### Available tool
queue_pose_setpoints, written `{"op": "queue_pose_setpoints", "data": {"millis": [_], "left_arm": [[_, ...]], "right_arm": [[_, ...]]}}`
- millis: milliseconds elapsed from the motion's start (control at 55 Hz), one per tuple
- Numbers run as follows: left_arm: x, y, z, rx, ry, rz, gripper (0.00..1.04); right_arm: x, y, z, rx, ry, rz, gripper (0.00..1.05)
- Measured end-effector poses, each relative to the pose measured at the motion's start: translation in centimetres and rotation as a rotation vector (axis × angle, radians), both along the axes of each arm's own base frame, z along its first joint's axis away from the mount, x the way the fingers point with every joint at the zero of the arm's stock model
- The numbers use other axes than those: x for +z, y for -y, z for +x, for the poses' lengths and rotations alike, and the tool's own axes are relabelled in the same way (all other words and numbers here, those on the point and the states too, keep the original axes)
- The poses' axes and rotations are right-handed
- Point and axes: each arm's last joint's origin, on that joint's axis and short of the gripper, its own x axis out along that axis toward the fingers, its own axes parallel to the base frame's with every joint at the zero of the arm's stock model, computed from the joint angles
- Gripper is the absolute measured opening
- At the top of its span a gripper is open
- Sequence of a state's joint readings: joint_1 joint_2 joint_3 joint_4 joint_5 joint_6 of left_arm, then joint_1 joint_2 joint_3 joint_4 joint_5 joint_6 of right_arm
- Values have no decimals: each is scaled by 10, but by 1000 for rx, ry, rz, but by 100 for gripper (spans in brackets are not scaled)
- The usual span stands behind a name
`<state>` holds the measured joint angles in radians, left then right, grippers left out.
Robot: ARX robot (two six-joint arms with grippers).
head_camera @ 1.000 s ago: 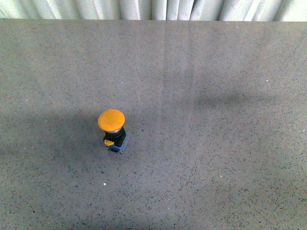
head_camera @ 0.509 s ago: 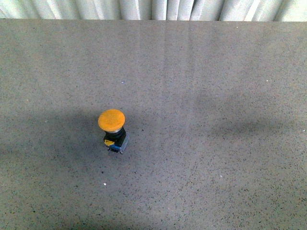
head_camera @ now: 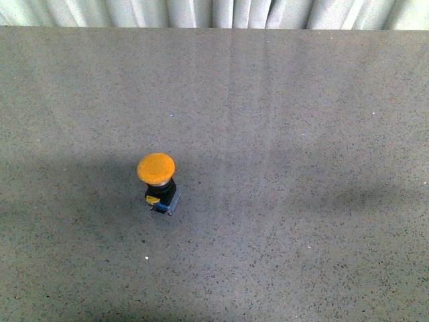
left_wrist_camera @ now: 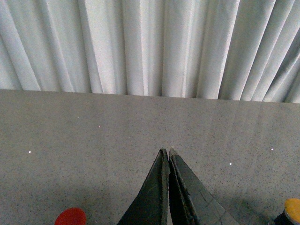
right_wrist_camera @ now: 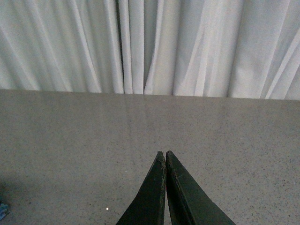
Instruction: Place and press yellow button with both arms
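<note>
Front view shows the yellow button (head_camera: pixel 157 180) upright on the table (head_camera: pixel 301 134); both end effectors' fingers pressed together, empty.

Grey speckled table (head_camera: pixel 281 134) extending back to a pleated white curtain (head_camera: pixel 214 12). The yellow button (head_camera: pixel 156 169) stands upright on it, left of centre. A red round object (left_wrist_camera: pixel 70 217) lies on it, seen by the left wrist.

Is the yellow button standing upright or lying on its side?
Upright. In the front view the yellow button has its cap on top and its base on the table.
</note>
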<state>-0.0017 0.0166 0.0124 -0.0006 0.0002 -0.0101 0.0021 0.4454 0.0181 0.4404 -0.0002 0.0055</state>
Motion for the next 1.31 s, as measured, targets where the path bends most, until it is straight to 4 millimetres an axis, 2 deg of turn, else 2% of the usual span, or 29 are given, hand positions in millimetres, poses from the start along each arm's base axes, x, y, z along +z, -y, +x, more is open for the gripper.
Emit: {"op": "queue_pose_setpoints", "data": {"millis": [836,945,1145,1182,1309], "left_arm": [[0,0,0,0,0,0,1],[0,0,0,0,0,0,1],[0,0,0,0,0,0,1],[0,0,0,0,0,0,5],[0,0,0,0,0,0,36]], "right_arm": [[1,0,-18,0,6,0,1],[-3,0,-28,-2,-9,0,1],[-2,0,-29,-3,1,0,1],[-2,0,-29,-2,1,-2,6],[-2,0,-29,-3,1,-2,36]]}}
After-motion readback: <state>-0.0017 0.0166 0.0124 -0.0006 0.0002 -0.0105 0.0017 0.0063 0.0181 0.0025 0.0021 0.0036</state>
